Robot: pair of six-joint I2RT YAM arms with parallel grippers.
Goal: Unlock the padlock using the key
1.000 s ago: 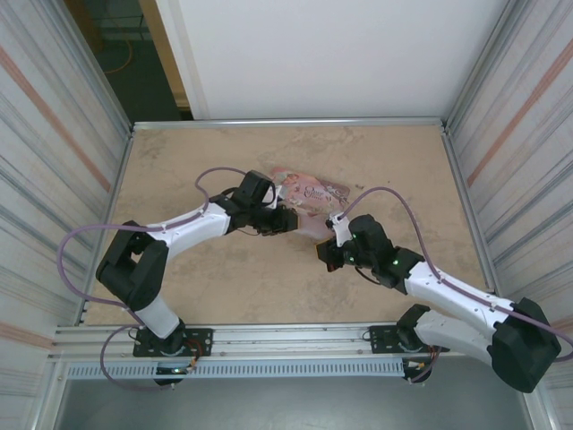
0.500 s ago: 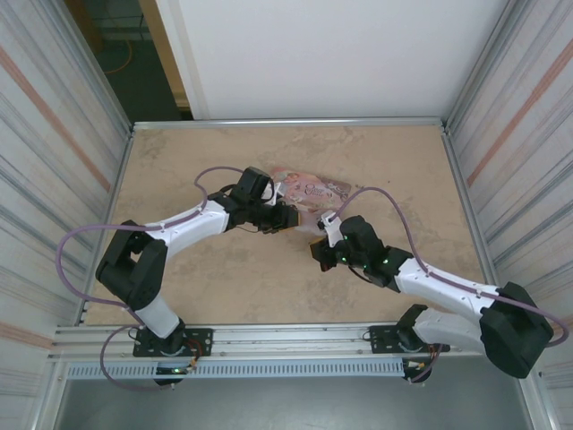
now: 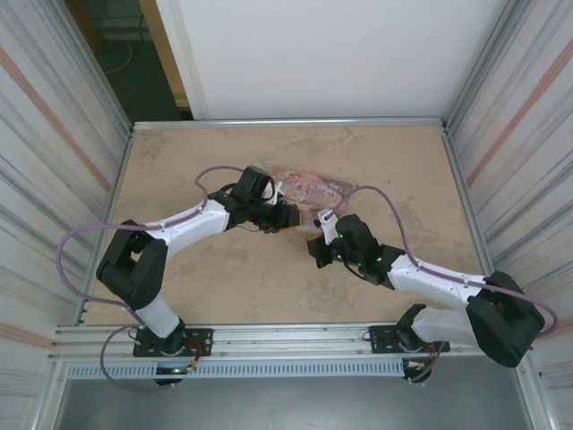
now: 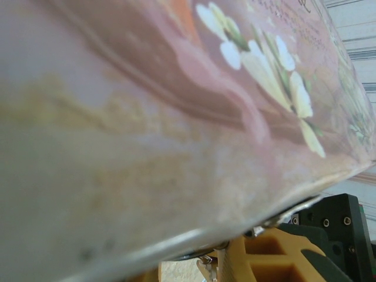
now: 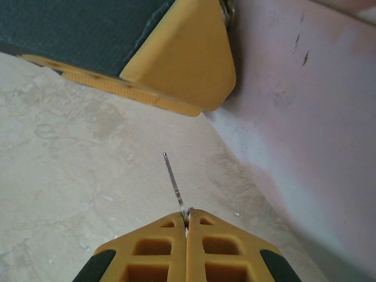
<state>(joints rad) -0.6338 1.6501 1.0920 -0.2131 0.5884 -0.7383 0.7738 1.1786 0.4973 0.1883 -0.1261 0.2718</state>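
My right gripper (image 5: 188, 216) is shut on the key (image 5: 173, 179), whose thin metal blade sticks out ahead over the table. It points toward a yellow finger (image 5: 188, 64) of my left gripper, a short gap away. From above, the right gripper (image 3: 315, 253) sits just below and right of the left gripper (image 3: 288, 218), which is at the near edge of the pink tin (image 3: 313, 190). In the left wrist view the tin (image 4: 176, 88) hangs over the jaws (image 4: 200, 267); a small silvery piece (image 4: 204, 269) shows between them. The padlock's blue body is hidden.
The pink tin's wall (image 5: 305, 106) rises close on the right of the key. Beige tabletop (image 3: 224, 287) lies open in front of both arms. Striped side walls (image 3: 63, 179) enclose the table left and right.
My right arm has swung left and slightly forward, bringing the key closer to the left gripper. The left arm and the tin have stayed put.
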